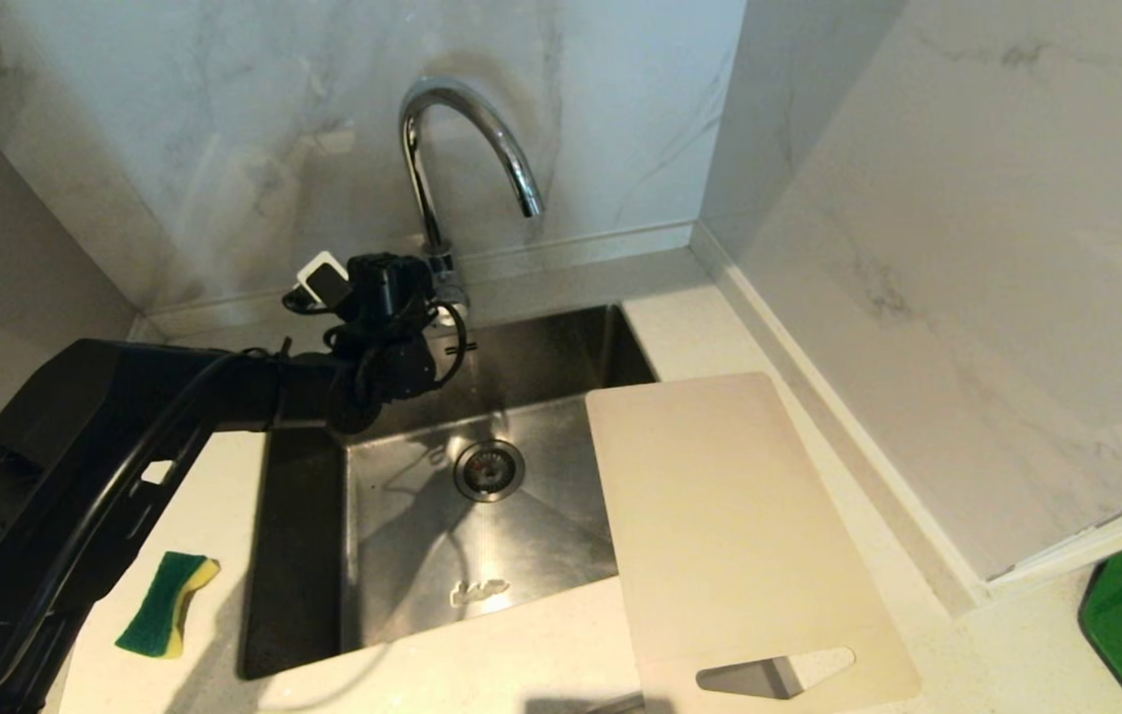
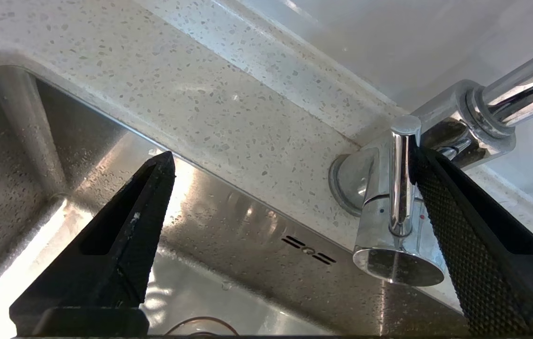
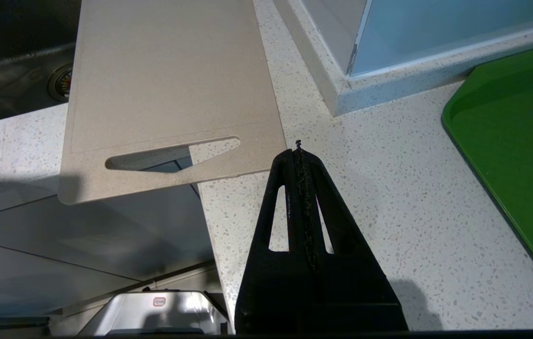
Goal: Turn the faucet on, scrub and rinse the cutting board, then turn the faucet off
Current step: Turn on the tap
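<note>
Marble walls back the steel sink (image 1: 402, 555), with the faucet (image 1: 466, 139) at its far rim arching rightward. Spread wide, the left gripper (image 2: 290, 165) has one finger (image 2: 464, 226) touching the lever (image 2: 400, 179). Right of the basin, the cutting board (image 1: 729, 526) runs near-far, cut-out end nearest and overhanging the counter edge. The right gripper (image 3: 298, 151) hangs clenched and empty beside it.

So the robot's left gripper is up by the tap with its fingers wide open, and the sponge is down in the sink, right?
Not quite. The sponge lies on the counter left of the sink, as the head view shows. The rest holds: the left gripper is open at the faucet.
</note>
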Available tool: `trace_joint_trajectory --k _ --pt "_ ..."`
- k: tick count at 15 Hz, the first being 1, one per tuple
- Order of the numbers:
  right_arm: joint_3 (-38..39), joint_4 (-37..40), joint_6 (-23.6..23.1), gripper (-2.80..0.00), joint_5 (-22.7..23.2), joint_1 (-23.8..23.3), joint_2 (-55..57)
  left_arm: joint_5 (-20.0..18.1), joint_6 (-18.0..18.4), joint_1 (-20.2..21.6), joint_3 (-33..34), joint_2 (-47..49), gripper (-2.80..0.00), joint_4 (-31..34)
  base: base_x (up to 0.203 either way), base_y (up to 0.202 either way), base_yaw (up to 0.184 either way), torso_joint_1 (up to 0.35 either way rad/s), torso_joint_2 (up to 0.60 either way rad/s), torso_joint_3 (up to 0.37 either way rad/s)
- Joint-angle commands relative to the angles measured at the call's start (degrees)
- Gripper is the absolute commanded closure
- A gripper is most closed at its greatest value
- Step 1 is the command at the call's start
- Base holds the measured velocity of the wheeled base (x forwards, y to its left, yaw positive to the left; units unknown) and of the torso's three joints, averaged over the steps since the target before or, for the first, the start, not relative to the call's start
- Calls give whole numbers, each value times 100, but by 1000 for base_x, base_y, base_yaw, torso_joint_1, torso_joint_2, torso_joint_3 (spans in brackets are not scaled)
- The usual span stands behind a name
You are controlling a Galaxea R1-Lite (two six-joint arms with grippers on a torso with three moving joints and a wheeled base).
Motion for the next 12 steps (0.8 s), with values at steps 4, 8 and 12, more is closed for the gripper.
trace_joint_trajectory --k 4,8,12 --pt "-1 4 1 0 0 0 -2 -342 -1160 -13 10 -341 -280 1581 0 0 0 0 0 0" --pt "-1 4 1 0 0 0 -2 -601 -1479 -41 11 -440 -280 1918 0 0 0 0 0 0" --pt "-1 4 1 0 0 0 -2 -610 -1479 -123 11 -459 -280 1910 0 0 0 0 0 0"
